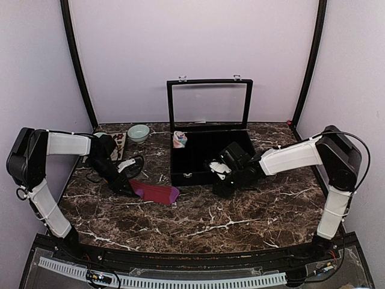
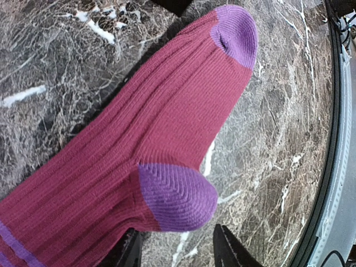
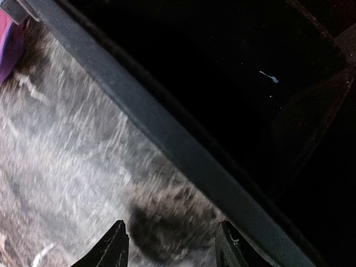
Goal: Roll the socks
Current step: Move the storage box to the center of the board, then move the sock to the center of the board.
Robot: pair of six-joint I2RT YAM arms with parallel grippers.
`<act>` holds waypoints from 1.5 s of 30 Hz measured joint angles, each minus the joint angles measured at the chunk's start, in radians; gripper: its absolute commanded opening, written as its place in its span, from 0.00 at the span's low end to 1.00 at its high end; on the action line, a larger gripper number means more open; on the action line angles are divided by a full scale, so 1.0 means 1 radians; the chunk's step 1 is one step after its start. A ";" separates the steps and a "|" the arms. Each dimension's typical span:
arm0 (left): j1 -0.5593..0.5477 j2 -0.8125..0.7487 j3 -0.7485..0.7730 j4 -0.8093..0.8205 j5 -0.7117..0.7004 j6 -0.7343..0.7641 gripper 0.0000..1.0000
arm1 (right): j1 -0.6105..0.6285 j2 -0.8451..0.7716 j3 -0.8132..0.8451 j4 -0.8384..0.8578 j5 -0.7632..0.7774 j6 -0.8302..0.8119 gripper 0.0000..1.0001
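A maroon sock [image 1: 155,192] with a purple toe and heel lies flat on the marble table, left of centre. In the left wrist view this maroon sock [image 2: 161,111] fills most of the frame, toe pointing away. My left gripper [image 1: 132,179] is at its cuff end. That gripper [image 2: 176,229] is open, with bare marble in the gap just below the purple heel; the left finger [image 2: 129,253] touches the sock's edge. A rolled pink, mint and white sock [image 1: 179,139] sits in the black box. My right gripper [image 1: 218,176] hovers by the box front. It [image 3: 172,222] is open and empty.
A black case [image 1: 207,176] with its glass lid raised stands at the centre back; its front wall [image 3: 167,133] runs right beside my right fingers. A mint bowl [image 1: 138,132] and a patterned item [image 1: 120,142] sit at the back left. Black frame posts flank the table.
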 measured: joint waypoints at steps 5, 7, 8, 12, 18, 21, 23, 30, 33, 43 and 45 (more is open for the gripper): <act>-0.016 0.000 0.000 0.016 -0.017 -0.002 0.47 | -0.029 0.089 0.116 -0.010 -0.001 0.000 0.54; -0.020 0.000 0.000 0.018 -0.021 -0.002 0.47 | -0.040 0.121 0.161 -0.017 0.000 0.001 0.54; -0.020 0.000 0.000 0.019 -0.021 -0.002 0.46 | -0.045 0.138 0.184 -0.018 0.000 0.002 0.55; -0.028 0.000 0.000 0.024 -0.021 -0.002 0.46 | -0.068 0.171 0.237 -0.013 -0.001 0.023 0.60; -0.073 0.018 0.000 0.032 -0.021 -0.004 0.45 | -0.042 0.114 0.146 0.109 -0.039 0.126 0.65; -0.102 0.027 0.000 0.036 -0.021 -0.008 0.45 | 0.026 0.073 0.081 0.189 -0.074 0.206 0.66; -0.117 0.027 0.000 0.038 -0.019 -0.010 0.45 | 0.082 0.072 0.060 0.249 -0.102 0.270 0.66; -0.132 0.027 0.000 0.020 0.000 -0.002 0.46 | 0.159 0.138 0.068 0.381 -0.159 0.446 0.61; -0.133 0.027 0.000 -0.008 0.019 0.022 0.51 | 0.157 0.176 0.061 0.427 -0.163 0.507 0.57; -0.126 0.006 0.048 -0.168 0.093 0.107 0.55 | 0.153 0.249 0.076 0.528 -0.222 0.587 0.09; -0.111 -0.006 0.083 -0.209 0.104 0.124 0.55 | 0.153 0.253 0.081 0.526 -0.230 0.582 0.01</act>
